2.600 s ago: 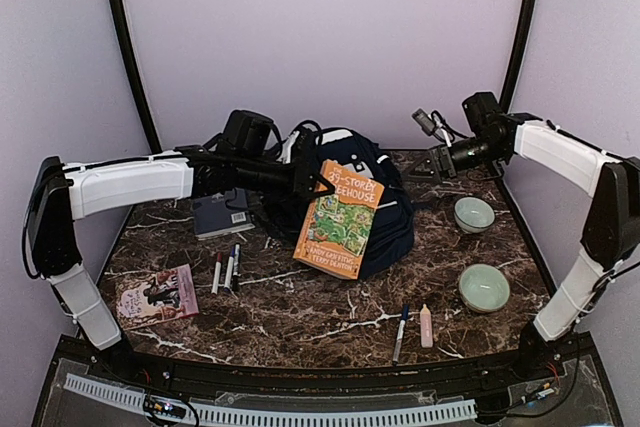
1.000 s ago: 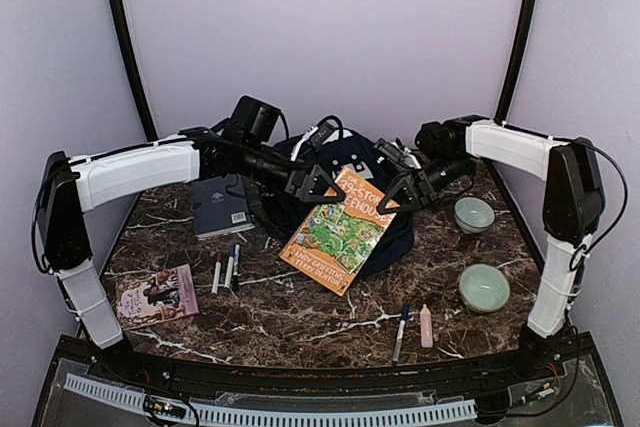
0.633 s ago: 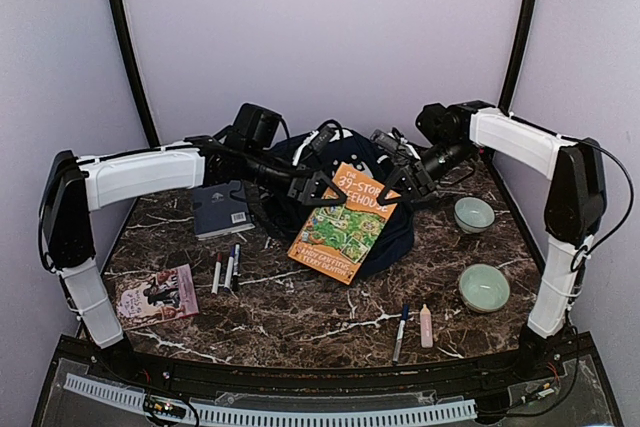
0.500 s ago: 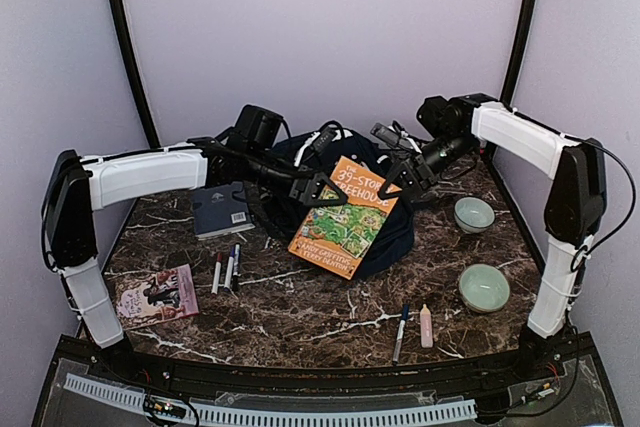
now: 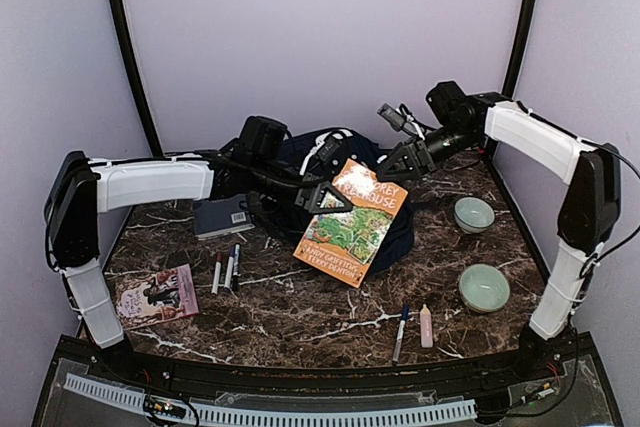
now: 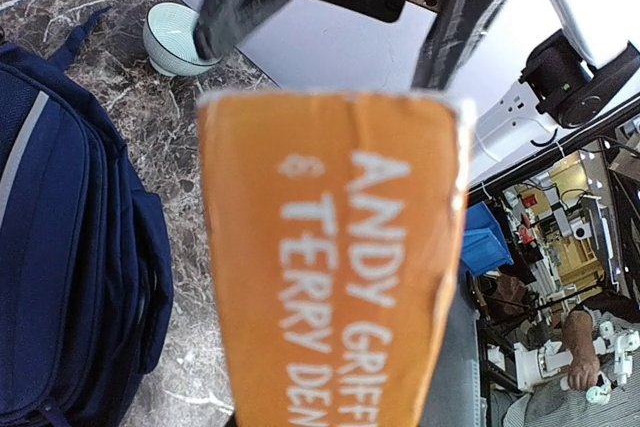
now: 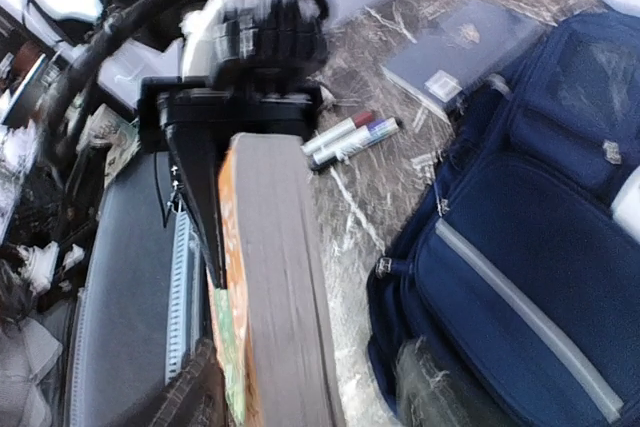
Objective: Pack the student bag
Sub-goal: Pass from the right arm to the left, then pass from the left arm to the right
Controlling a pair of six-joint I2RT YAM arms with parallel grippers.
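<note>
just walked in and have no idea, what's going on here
Two robot arms are working on packing a navy backpack that lies on the table. The left claw is clamped on an orange book, holding it tilted over the backpack. The right claw sits by the book's far corner; whether it grips is unclear. The book isn't in the bag yet.

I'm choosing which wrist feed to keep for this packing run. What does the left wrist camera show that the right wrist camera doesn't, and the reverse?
Only the left wrist view: a pale green bowl on the marble table, and the author names printed on the orange book.
Only the right wrist view: two markers and a dark blue hardcover book lying on the marble, plus the orange book's page edge.
Both: the orange book close up, the student bag and the marble table.
</note>
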